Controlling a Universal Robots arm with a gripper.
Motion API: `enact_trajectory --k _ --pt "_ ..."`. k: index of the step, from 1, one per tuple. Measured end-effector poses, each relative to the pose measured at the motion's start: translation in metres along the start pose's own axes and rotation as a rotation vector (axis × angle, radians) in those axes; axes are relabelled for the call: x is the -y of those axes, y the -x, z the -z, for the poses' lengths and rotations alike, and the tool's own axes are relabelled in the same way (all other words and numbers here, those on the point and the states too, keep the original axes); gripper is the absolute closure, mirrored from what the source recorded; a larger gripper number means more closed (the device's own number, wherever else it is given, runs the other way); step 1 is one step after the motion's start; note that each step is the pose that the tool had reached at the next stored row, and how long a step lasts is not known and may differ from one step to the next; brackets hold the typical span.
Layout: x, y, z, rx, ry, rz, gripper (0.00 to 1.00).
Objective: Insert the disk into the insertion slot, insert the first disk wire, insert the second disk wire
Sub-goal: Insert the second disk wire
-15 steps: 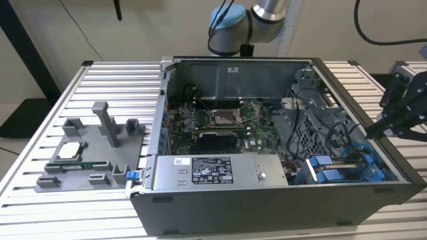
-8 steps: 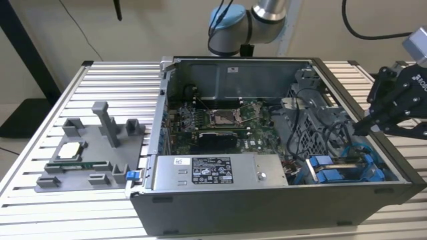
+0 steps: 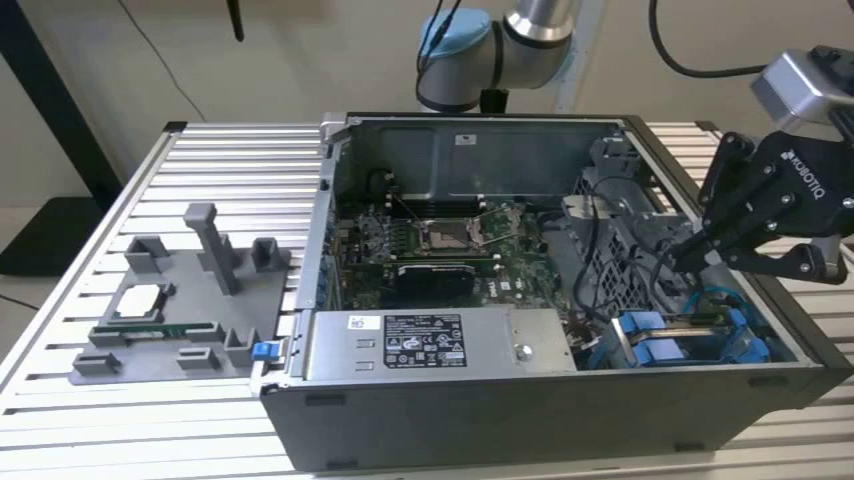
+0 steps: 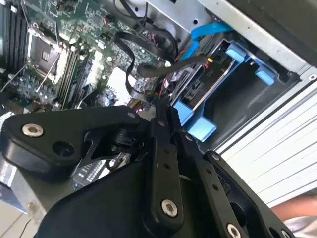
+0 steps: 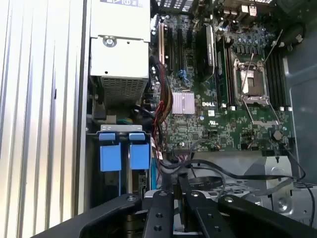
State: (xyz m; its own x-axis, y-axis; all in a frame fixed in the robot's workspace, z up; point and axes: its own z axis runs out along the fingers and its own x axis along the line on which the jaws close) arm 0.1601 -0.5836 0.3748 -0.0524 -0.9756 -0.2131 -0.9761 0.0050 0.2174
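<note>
Motherboard (image 3: 434, 245): flat in the open case — well apart from the jaws.
Power-supply box (image 3: 434, 345): grey, labelled, further from the jaws than the board.
Grey fixture tray (image 3: 180, 310): outside the case, farthest from the jaws.

Black gripper (image 3: 697, 258), bright blue disk carrier (image 3: 681, 340), dark-grey computer case (image 3: 534, 420), green motherboard (image 5: 223, 104), grey power-supply box (image 3: 434, 345) with white label, pale ribbed silver table (image 3: 80, 400), black cables (image 4: 133, 54)

Disk (image 3: 694, 338) mostly hidden inside slot (image 3: 727, 330)
</note>
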Motion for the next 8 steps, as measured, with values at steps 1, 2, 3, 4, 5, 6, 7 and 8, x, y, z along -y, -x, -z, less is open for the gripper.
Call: enact_trajectory --k 1,2,3,4,5,6,7,8 --pt "-0.0012 -0.0019 -0.0008 0.0002 -0.0042 0.001 1.0" --pt "-0.002 -0.0043 -0.0016 0.0005 -0.0076 0.002 1.0" --pt "-0.0025 -0.0068 -0.0026 0.0006 -0.0099 0.002 1.0" --pt "-0.0029 -0.0091 -0.0037 0.0006 -0.0116 0.003 1.0" --pt "-0.0034 -0.0107 -0.0046 0.0006 -0.0139 0.003 1.0" --pt "-0.0038 -0.0117 -0.0057 0.0009 -0.0173 0.004 1.0" --pt "-0.0045 -0.0119 -0.0065 0.0005 -0.0238 0.005 1.0" --pt "-0.0055 -0.0121 -0.0071 -0.0003 -0.0333 0.007 1.0"
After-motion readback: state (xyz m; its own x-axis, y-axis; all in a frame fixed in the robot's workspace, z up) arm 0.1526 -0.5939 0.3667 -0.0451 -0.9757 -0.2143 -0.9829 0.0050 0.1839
